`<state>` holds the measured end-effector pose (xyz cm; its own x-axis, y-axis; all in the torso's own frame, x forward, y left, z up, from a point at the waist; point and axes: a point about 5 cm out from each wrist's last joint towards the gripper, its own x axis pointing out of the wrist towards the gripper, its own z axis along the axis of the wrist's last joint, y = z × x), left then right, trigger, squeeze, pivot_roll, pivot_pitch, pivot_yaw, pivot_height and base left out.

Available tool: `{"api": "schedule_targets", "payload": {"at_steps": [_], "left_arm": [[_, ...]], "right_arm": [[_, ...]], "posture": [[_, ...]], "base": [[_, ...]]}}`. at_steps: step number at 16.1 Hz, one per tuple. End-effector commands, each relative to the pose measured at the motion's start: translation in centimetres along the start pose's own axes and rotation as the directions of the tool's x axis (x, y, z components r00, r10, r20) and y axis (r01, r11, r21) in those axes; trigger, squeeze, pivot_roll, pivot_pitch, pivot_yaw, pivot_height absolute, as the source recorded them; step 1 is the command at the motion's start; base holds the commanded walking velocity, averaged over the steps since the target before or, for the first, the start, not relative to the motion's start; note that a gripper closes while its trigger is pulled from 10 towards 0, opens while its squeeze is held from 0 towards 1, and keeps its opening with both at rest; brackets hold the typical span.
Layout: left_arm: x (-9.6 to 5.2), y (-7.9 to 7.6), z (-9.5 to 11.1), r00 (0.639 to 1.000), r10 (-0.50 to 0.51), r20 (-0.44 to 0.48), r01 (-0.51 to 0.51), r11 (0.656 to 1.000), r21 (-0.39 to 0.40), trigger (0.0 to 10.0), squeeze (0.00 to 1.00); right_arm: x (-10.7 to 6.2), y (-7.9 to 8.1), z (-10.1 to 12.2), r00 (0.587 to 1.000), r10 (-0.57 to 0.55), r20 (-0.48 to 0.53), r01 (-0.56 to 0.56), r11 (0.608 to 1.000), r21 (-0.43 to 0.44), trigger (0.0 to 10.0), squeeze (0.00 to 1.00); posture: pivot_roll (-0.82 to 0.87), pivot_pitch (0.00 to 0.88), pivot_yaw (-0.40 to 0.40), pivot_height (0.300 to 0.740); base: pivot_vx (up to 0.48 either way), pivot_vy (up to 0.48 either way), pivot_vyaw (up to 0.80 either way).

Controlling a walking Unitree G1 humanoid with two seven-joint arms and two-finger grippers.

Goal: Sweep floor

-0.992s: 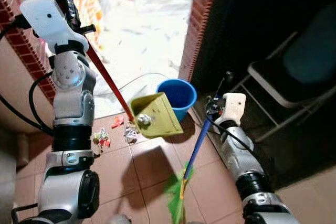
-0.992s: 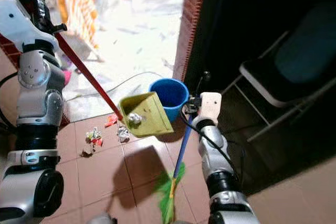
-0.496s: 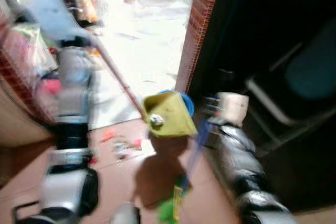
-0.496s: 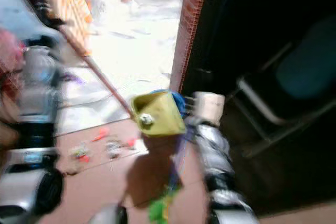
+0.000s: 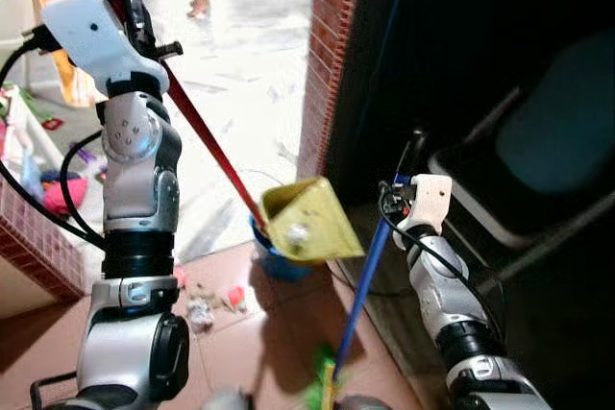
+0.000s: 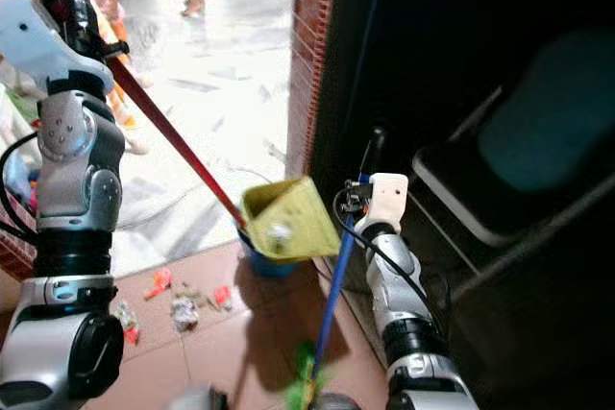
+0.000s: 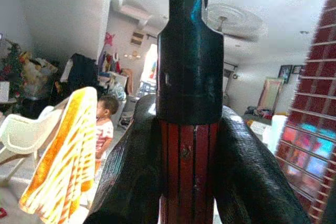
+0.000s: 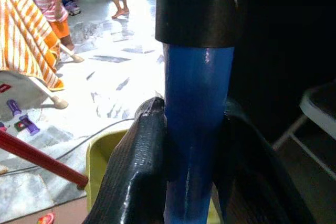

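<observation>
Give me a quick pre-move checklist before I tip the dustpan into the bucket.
1. Left gripper clamped on the red dustpan handle: ok.
2. Right gripper clamped on the blue broom handle: ok.
3. Yellow dustpan lifted off the floor, crumpled paper inside: ok.
4. Dustpan over the blue bucket: ok, it hangs right above it and hides most of the rim.
5. Floor swept: not ok, scraps lie on the tiles left of the bucket.
6. Surroundings: not ok, a child stands in the bright room beyond.
</observation>
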<state>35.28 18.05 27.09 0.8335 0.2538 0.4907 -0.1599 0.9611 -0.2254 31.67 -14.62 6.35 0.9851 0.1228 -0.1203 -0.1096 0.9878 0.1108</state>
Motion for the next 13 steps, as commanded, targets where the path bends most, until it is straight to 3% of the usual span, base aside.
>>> {"api": "schedule_targets", "payload": {"at_steps": [1,3,6,13], "left_arm": [[0.6,0.1,2.1,0.995,0.003,0.096,-0.005,1.000,0.016,10.0,0.00],[0.7,-0.1,2.2,0.995,0.004,0.096,-0.006,1.000,0.016,10.0,0.00],[0.6,-0.3,2.1,0.995,-0.002,0.097,0.000,1.000,0.020,10.0,0.00],[0.2,-1.1,2.2,0.986,-0.075,0.149,0.053,0.988,0.144,10.0,0.00]], "right_arm": [[0.2,0.0,1.9,0.995,0.019,0.099,-0.013,0.998,-0.066,10.0,0.00],[0.1,0.2,3.5,0.980,0.058,0.192,-0.025,0.985,-0.172,10.0,0.00],[0.2,0.6,4.9,0.961,0.070,0.269,0.004,0.965,-0.263,10.0,0.00],[0.1,0.7,4.5,0.963,0.080,0.256,-0.003,0.958,-0.286,10.0,0.00]], "posture": [[-0.05,0.000,-0.042,0.740],[-0.05,0.000,-0.042,0.740],[-0.05,0.000,-0.038,0.740],[-0.05,0.000,-0.042,0.740]], "base": [[0.480,0.000,0.00],[0.180,0.000,0.00],[0.000,0.000,0.00],[0.000,0.000,0.00]]}}
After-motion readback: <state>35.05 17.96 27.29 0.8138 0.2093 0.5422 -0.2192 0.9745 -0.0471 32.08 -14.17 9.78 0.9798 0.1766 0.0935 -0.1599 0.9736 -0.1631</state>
